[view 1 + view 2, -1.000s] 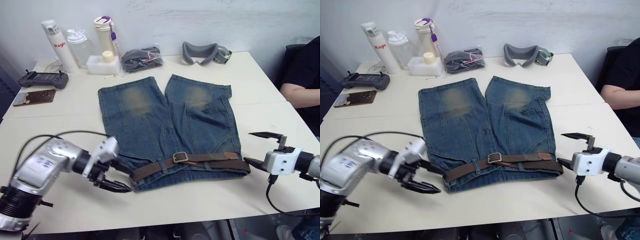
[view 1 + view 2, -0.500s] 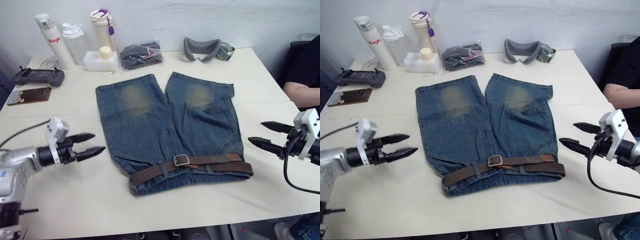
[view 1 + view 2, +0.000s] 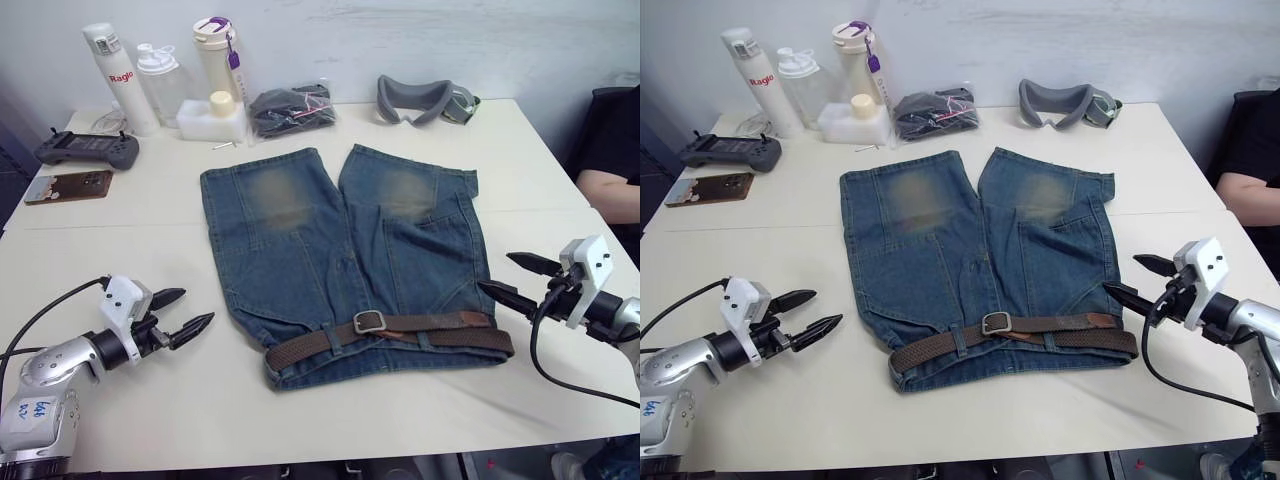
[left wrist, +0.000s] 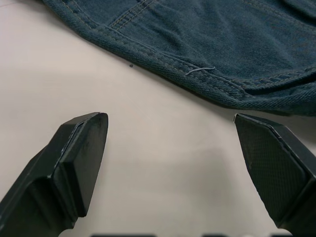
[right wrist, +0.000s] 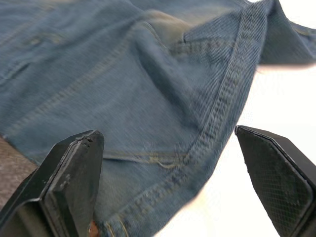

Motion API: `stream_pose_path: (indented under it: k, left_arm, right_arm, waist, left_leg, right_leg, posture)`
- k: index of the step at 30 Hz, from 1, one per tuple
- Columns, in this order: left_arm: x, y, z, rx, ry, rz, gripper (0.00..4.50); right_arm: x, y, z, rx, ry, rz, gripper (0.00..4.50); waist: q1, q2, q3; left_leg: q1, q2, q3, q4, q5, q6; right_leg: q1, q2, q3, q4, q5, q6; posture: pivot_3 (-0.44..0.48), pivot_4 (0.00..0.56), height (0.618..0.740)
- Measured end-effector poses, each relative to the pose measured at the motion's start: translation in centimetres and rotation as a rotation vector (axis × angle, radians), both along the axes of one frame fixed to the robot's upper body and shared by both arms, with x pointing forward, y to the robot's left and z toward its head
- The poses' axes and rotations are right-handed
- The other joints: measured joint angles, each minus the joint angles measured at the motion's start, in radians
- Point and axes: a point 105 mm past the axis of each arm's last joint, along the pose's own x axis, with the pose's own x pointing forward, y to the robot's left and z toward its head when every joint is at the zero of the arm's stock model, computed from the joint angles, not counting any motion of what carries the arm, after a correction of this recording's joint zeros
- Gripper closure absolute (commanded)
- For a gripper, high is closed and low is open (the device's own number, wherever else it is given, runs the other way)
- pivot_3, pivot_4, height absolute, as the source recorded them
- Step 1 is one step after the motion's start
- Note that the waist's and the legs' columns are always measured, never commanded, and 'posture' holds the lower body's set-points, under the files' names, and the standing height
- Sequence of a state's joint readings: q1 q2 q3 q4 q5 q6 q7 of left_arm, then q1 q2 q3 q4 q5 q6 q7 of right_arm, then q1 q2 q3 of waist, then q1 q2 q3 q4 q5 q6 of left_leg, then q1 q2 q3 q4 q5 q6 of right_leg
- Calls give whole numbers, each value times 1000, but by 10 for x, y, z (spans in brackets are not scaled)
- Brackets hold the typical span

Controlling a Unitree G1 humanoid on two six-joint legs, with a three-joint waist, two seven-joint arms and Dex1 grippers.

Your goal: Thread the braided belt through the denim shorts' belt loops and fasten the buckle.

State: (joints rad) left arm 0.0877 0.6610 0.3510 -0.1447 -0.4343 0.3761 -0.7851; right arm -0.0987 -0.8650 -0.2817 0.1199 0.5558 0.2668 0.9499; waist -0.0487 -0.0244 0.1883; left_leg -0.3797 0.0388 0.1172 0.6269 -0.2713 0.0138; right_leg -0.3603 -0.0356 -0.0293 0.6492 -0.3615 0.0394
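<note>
The denim shorts (image 3: 330, 250) lie flat mid-table, waistband toward me. The braided belt (image 3: 440, 330) runs along the waistband, its silver buckle (image 3: 368, 322) near the middle with strap on both sides. One of the belt loops (image 3: 331, 339) crosses over the strap left of the buckle. My left gripper (image 3: 198, 306) hovers open over bare table, apart from the shorts' left edge (image 4: 207, 74). My right gripper (image 3: 494, 272) stands open beside the shorts' right side (image 5: 148, 79), just above the belt's right end. Neither holds anything.
Along the back stand bottles (image 3: 110, 75), a white box (image 3: 212, 120), a dark bundle in plastic (image 3: 290, 108) and grey goggles (image 3: 425, 100). A controller (image 3: 88, 150) and phone (image 3: 68, 185) lie at the left. A person's arm (image 3: 610, 195) is at the right.
My left gripper has drawn back leftward from the belt's left end and now sits apart from the shorts. The right gripper stays beside the shorts' right side. The belt has not moved.
</note>
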Motion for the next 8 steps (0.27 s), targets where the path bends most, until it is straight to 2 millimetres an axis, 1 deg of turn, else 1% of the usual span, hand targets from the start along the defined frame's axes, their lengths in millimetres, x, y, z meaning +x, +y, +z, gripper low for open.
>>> stream_pose_path:
  k: [1, 2, 4, 6, 8]
  left_arm:
    - [0, -1, 1, 0, -5, -2, 56]
    - [0, -2, 2, -3, -6, -1, 56]
    - [0, -1, 1, -11, 2, 4, 56]
    - [-1, -1, 0, -13, 7, 8, 56]
    - [-1, -1, -1, -17, 6, 10, 56]
  right_arm:
    - [0, 0, -1, 4, 3, -2, 0]
    - [0, 1, -2, 10, 6, -3, 0]
    - [1, 1, -2, 15, 16, -8, 0]
    - [1, 0, -4, 17, 30, -19, 0]
    - [2, -1, -4, 17, 29, -31, 0]
  waist:
    - [-8, 1, 1]
    - [-11, 4, -1]
    - [6, 5, 0]
    - [25, 5, 0]
    - [31, 5, 0]
  left_leg:
    - [0, -6, -16, -3, 3, 1]
    - [2, -10, -28, -3, 9, 1]
    - [-8, -9, -26, 1, 9, 1]
    - [-10, -9, -25, 3, 9, 1]
    - [-10, -9, -25, 3, 10, 0]
  right_leg:
    - [8, -6, -18, -5, 0, -1]
    - [8, -11, -30, -8, -1, -1]
    - [-2, -11, -28, -1, -1, -1]
    - [-6, -12, -27, 3, -1, -1]
    - [-6, -12, -26, 4, -1, -1]
  posture:
    - [0, 150, 732]
    - [0, 150, 732]
    - [0, 150, 732]
    - [0, 150, 732]
    - [0, 150, 732]
